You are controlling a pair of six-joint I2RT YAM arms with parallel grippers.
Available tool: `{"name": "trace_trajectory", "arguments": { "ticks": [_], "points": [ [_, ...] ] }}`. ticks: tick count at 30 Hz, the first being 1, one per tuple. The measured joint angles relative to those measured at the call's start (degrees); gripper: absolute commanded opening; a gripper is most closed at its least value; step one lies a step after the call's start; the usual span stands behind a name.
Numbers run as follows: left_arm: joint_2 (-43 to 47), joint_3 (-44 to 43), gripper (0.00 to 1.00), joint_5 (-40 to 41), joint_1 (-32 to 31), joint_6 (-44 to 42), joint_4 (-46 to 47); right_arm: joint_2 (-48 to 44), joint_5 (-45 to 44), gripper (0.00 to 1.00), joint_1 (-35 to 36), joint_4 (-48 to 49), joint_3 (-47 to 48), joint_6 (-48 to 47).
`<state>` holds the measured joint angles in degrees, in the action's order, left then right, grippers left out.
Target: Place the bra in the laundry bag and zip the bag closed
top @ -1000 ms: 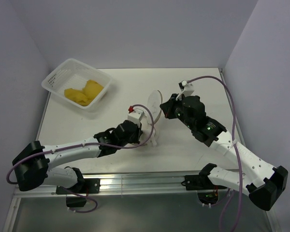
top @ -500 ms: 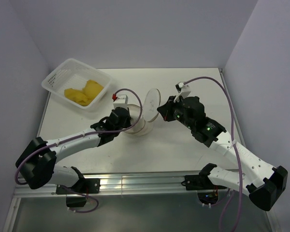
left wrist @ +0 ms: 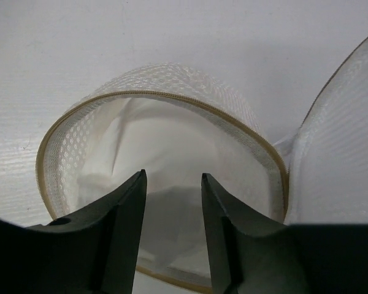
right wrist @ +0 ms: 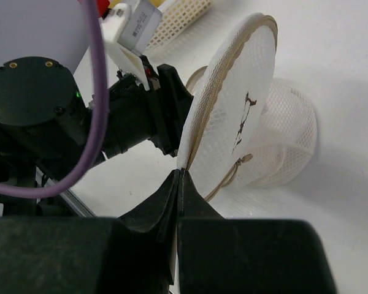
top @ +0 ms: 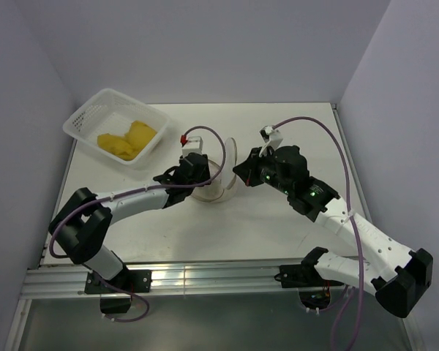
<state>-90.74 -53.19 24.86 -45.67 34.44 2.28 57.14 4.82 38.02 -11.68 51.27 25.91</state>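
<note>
Pinching the rim of the flap lid (right wrist: 236,116) between closed fingers, the right gripper (right wrist: 179,176) held it upright beside the laundry bag (left wrist: 172,98) — a mesh pouch sitting open at the middle of the table (top: 278,227). The left gripper (left wrist: 172,184) hovered at the pouch's mouth, jaws parted and empty. The yellow bra (top: 128,139) lay well apart in the white basket (top: 88,111) at the far left corner.

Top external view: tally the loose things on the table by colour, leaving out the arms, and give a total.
White: 2, the laundry bag and the basket
Yellow: 1, the bra lying in the basket
Total: 3
</note>
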Motion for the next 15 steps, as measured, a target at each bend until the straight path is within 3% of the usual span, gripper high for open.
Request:
{"name": "trace_trajectory", "arguments": {
  "ticks": [7,12,15],
  "points": [
    [4.9,-0.1,0.67,-7.9,3.3,1.9,-1.4,-0.5,0.7,0.0,-2.8,1.6,-1.9,0.7],
    [15.9,3.1,0.66,-15.6,9.4,4.3,-0.5,-0.4,1.3,0.0,-4.1,2.3,-2.2,1.5],
    [21.8,9.0,0.56,-19.0,13.6,6.3,1.2,-0.4,1.9,0.0,-4.6,2.9,-2.2,1.5]
  ]
}}
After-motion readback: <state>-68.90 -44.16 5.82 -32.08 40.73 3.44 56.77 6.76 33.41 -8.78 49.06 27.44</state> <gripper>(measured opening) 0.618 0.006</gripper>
